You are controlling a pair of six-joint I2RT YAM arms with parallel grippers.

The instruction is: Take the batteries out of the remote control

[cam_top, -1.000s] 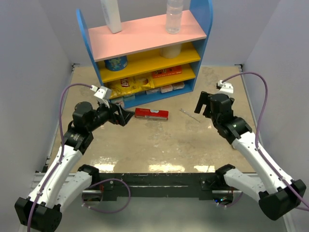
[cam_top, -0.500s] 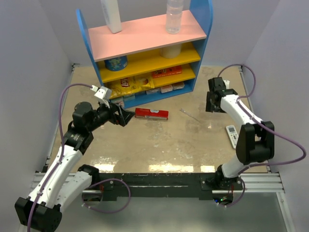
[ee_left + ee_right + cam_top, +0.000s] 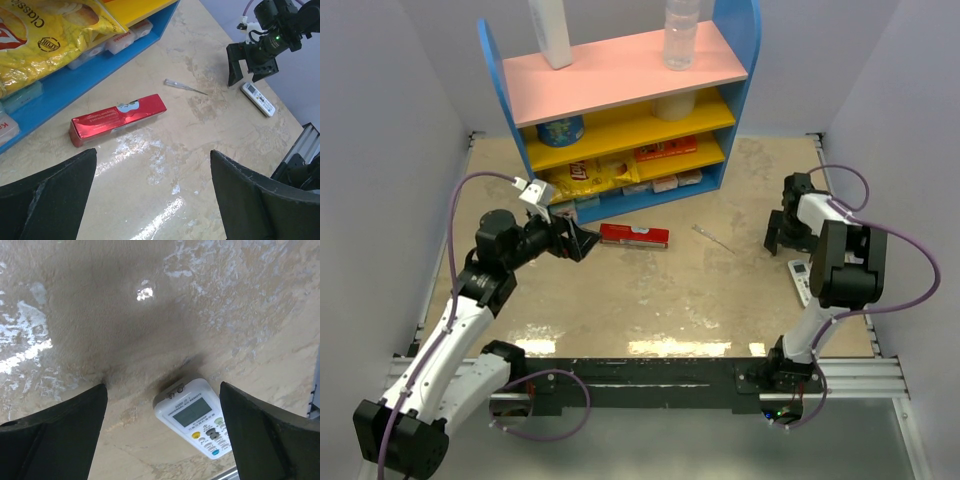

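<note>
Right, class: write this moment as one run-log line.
left pincer open, facing red box | right pincer open, near remote control | remote control face-up, ungrasped | batteries not visible

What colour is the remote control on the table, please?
The remote control is white; right wrist view shows it best.

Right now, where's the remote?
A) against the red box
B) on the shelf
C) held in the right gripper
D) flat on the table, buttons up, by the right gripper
D: the remote lies screen-up on the table, with the open right gripper close by and not touching it.
</note>
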